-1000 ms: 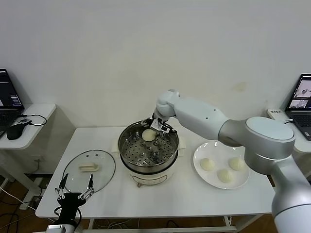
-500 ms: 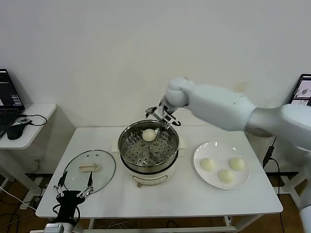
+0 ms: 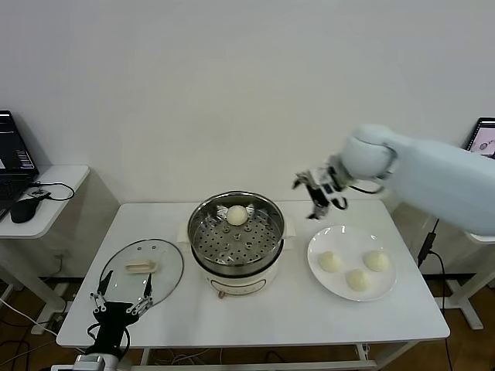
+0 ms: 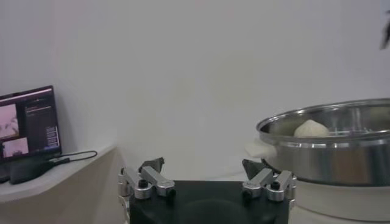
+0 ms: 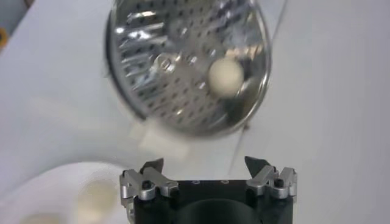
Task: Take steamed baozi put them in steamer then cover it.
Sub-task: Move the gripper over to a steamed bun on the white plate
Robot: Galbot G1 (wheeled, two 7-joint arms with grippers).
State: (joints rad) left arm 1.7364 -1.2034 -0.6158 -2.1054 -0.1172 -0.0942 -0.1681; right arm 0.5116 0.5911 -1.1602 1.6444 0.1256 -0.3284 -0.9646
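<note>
One baozi [image 3: 237,215] lies at the back of the steel steamer [image 3: 203,246], which stands mid-table; it also shows in the right wrist view [image 5: 225,76] and the left wrist view [image 4: 311,128]. Three more baozi [image 3: 330,261] lie on a white plate [image 3: 388,289] at the right. My right gripper [image 3: 319,196] is open and empty, in the air between the steamer and the plate. The glass cover [image 3: 165,278] with its beige handle [image 3: 141,267] lies flat on the table at the left. My left gripper [image 3: 121,304] is open and empty at the table's front left edge, near the cover.
A side table [image 3: 66,182] with a laptop and mouse stands at the far left. Another laptop [image 3: 484,139] is at the far right. A wall stands behind the table.
My right gripper has risen from the steamer and swung right toward the plate. The left arm has hardly moved.
</note>
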